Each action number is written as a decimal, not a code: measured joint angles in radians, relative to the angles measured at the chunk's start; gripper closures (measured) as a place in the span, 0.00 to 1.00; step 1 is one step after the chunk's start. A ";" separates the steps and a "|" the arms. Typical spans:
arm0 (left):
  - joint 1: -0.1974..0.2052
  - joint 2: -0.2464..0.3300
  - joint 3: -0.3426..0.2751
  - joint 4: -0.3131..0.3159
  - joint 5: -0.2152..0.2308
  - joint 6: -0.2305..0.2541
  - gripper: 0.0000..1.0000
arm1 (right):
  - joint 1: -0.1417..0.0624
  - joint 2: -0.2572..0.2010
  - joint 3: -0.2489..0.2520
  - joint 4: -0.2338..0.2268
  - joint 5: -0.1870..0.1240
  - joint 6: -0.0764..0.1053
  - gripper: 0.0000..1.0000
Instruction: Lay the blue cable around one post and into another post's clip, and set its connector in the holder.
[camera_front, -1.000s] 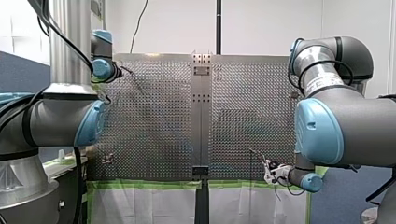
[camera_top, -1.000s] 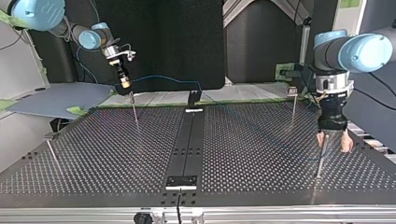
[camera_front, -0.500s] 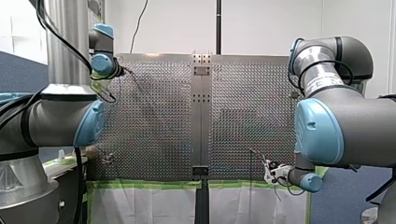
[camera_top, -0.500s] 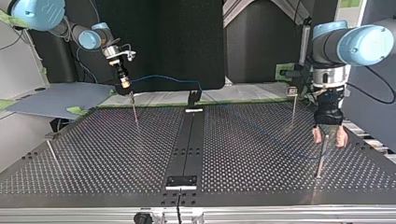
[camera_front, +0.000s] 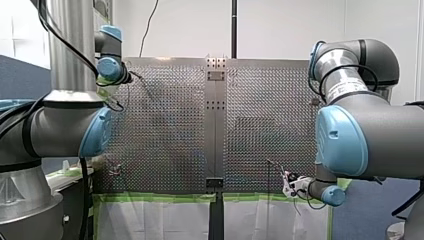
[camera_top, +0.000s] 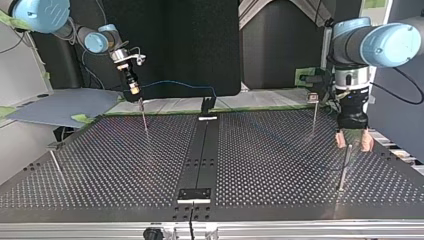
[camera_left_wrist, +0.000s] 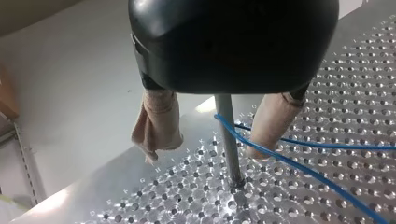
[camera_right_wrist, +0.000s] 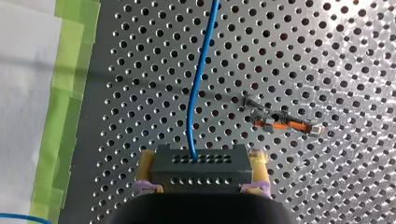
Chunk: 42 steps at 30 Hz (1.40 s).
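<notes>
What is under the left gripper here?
Between the left gripper's open fingers stands a metal post, the blue cable bending around it. The gripper's body hides the post's top.

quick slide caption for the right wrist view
Right gripper shut on the grey connector, blue cable running ahead over the perforated table.

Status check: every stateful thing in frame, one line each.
left tool, open, straddling the post.
right tool, shut on the connector.
connector, gripped, not set in a holder.
blue cable, plugged into the connector, bent around the post, not in the clip.
clip, empty, with the cable passing beside it and apart from it.
</notes>
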 joint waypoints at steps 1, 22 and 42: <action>0.000 0.009 -0.005 -0.006 -0.003 0.001 0.00 | 0.000 0.000 0.000 0.000 0.000 0.000 1.00; -0.014 0.114 0.003 -0.114 -0.054 0.143 0.00 | 0.001 0.002 0.000 -0.007 0.001 0.012 1.00; -0.021 0.129 0.174 -0.285 -0.223 0.314 0.00 | 0.001 0.002 0.000 -0.012 0.001 0.023 1.00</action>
